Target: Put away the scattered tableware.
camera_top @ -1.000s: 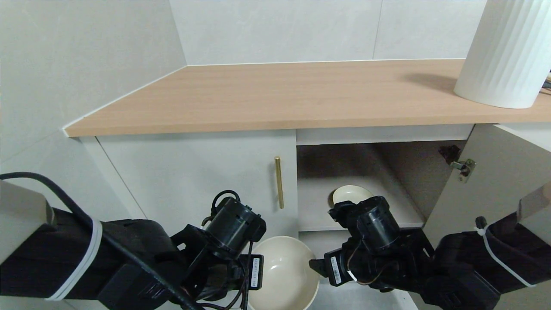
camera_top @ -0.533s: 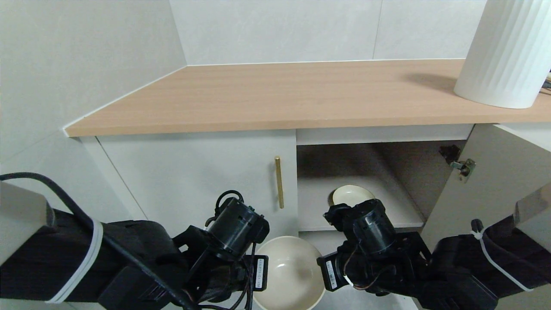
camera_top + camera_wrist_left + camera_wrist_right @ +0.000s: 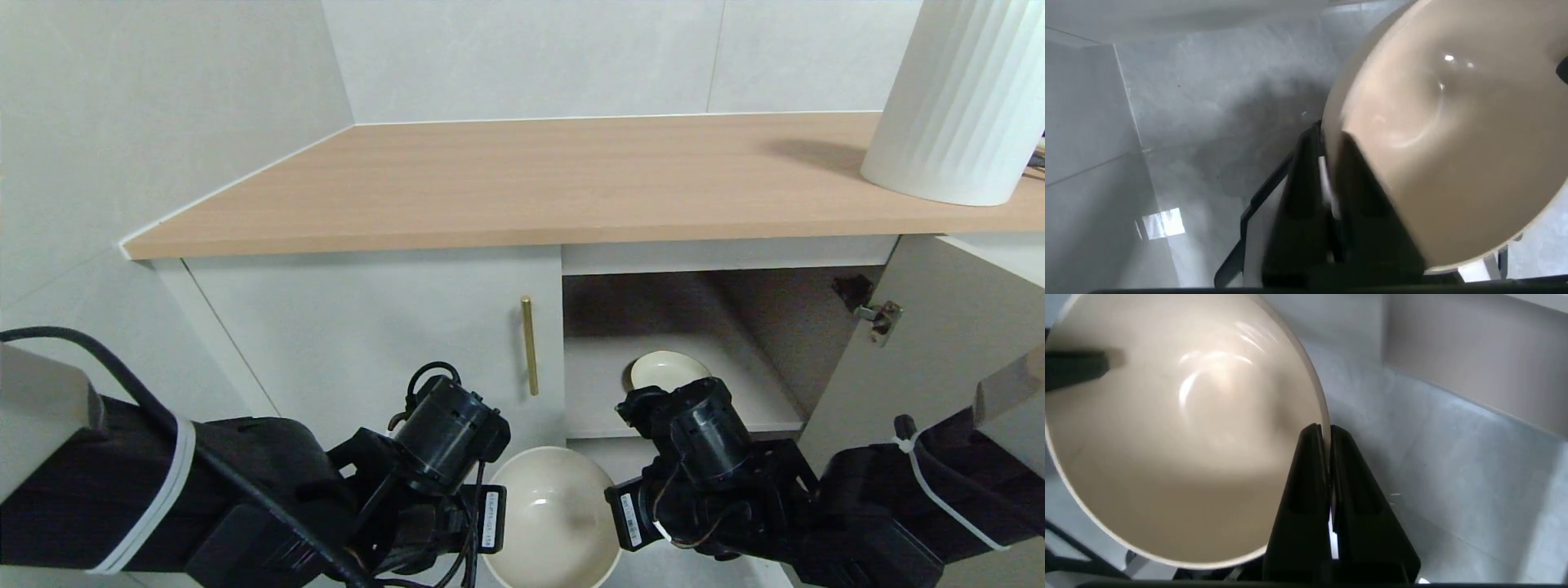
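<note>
A large cream bowl (image 3: 549,518) hangs low in front of the cabinet, between my two grippers. My left gripper (image 3: 492,523) is opening on its left rim; in the left wrist view the left gripper (image 3: 1327,151) straddles the edge of the bowl (image 3: 1462,131). On the opposite rim my right gripper (image 3: 618,513) is shut; in the right wrist view the right gripper (image 3: 1325,437) clamps the edge of the bowl (image 3: 1184,425). A smaller cream bowl (image 3: 665,369) rests on the shelf (image 3: 759,400) inside the open cabinet.
The cabinet's right door (image 3: 922,343) stands swung open. Its left door (image 3: 367,327) is closed and carries a gold handle (image 3: 529,345). Above runs a wooden countertop (image 3: 531,180) with a tall white ribbed vase (image 3: 963,98) at the right. Tiled floor (image 3: 1470,457) lies below the bowl.
The right gripper has drawn in onto the large bowl's right rim. The bowl has shifted slightly right. The small bowl has stayed on the shelf.
</note>
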Motion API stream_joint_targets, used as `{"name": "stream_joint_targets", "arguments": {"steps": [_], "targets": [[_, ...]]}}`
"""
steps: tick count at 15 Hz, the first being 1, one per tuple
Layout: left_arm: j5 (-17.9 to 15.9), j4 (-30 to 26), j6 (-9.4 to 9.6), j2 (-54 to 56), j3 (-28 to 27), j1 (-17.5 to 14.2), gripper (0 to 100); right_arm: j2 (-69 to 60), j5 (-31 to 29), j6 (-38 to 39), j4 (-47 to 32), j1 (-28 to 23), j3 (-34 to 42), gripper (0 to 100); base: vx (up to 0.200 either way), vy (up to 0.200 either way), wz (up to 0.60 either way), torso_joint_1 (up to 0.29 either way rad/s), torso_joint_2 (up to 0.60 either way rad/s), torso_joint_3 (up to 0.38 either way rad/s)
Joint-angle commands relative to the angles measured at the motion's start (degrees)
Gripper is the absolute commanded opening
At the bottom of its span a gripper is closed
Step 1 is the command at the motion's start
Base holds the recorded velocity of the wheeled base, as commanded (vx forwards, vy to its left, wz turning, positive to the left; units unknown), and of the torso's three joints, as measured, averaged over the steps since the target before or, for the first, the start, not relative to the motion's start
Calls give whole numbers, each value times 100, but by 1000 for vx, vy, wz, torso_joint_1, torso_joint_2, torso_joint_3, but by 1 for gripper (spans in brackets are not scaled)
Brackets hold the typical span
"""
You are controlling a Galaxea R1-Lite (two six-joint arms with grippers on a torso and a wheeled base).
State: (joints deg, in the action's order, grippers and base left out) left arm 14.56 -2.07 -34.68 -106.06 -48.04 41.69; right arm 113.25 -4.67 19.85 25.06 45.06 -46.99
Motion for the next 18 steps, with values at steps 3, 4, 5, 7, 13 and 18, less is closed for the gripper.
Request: {"name": "stream_joint_targets", "arguments": {"steps": [3,4,5,7,13,18], "targets": [[-14,40,-3,-11,-3,6,100,4,27,2,16,12,6,0,0,0,0,0,0,0],[-14,40,-3,-20,-3,6,100,4,27,2,16,12,6,0,0,0,0,0,0,0],[-14,40,-3,-20,-3,6,100,22,27,-7,16,3,6,0,0,0,0,0,0,0],[-14,40,-3,-3,-3,6,100,48,27,-25,-19,-23,15,0,0,0,0,0,0,0],[-14,40,-3,6,-3,6,100,110,-157,-288,-1276,-656,-425,0,0,0,0,0,0,0],[-5,40,-3,-3,-3,6,100,523,-588,248,-1452,-1386,-1119,0,0,0,0,0,0,0]]}}
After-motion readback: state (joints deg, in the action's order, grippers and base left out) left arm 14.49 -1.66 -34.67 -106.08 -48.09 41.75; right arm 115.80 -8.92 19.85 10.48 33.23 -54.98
